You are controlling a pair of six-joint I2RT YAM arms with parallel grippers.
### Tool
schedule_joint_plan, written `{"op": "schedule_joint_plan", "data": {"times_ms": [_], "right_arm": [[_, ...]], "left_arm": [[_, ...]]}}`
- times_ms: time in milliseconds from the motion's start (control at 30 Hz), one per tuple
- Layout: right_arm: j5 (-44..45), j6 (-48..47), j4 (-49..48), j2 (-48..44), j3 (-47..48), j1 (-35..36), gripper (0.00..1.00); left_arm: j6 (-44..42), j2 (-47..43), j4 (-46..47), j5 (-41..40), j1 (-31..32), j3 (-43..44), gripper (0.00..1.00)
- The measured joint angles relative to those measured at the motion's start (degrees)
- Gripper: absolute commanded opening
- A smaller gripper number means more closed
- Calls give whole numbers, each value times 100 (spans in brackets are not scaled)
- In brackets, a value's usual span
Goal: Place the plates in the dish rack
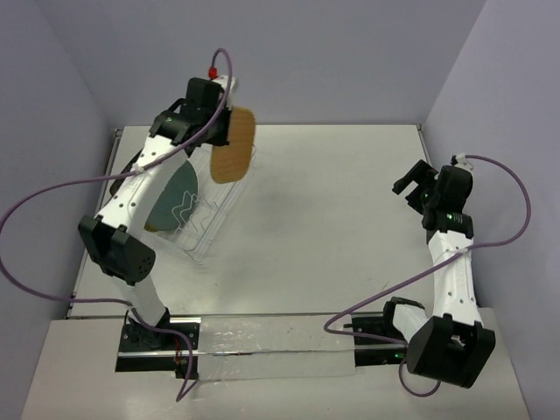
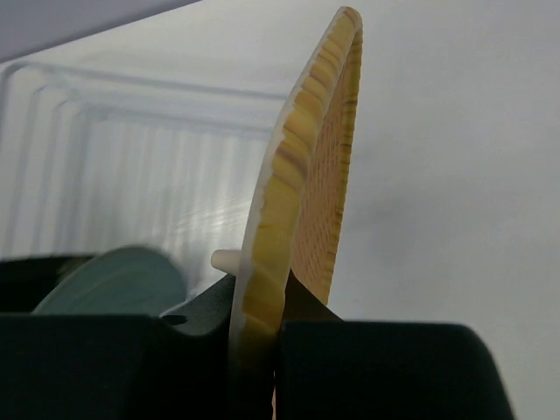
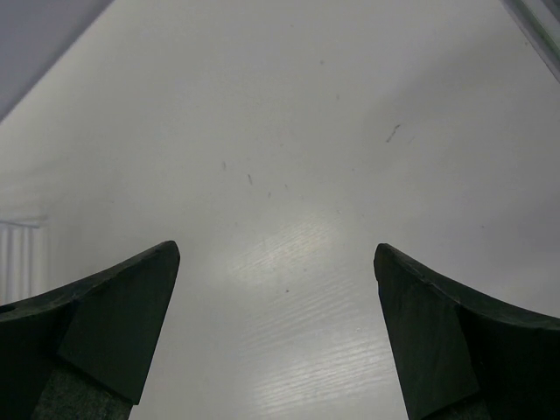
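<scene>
My left gripper (image 1: 219, 116) is shut on the rim of the orange-yellow woven plate (image 1: 232, 144), holding it on edge in the air over the far end of the dish rack (image 1: 214, 229). In the left wrist view the plate (image 2: 306, 175) stands upright between my left gripper's (image 2: 262, 308) two black fingers, with the rack's ridged floor (image 2: 131, 157) below. A teal-grey plate (image 1: 179, 197) stands in the rack, partly hidden by my left arm, and shows again as a round teal-grey edge (image 2: 114, 280). My right gripper (image 1: 411, 185) hangs open over bare table (image 3: 276, 262) at the right, holding nothing.
The rack sits along the left side of the white table (image 1: 332, 219). Purple walls close in the back and both sides. Purple cables loop from both arms. The arm bases stand on a rail (image 1: 262, 346) at the near edge.
</scene>
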State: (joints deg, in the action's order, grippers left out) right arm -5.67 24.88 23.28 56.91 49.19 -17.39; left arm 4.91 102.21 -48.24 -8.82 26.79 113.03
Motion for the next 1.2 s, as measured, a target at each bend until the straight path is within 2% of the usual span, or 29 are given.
{"op": "schedule_joint_plan", "data": {"times_ms": [167,367,767,1200], "right_arm": [[194,-262,7,428,6,92,100],[206,-403,5,598,26,92,100],[203,-428,-4,821,26,92,100],[235,-415,-8,1019,26,92,100]], "left_arm": [[-559,-761,-764,-806,-383,-422,0],[-1203,-1256,-1283,-842,-441,-356,0],[-2024,-1250,-2116,-680,-848,-712,0],[-2060,-1289,-2187,-640,-851,-1178,0]]}}
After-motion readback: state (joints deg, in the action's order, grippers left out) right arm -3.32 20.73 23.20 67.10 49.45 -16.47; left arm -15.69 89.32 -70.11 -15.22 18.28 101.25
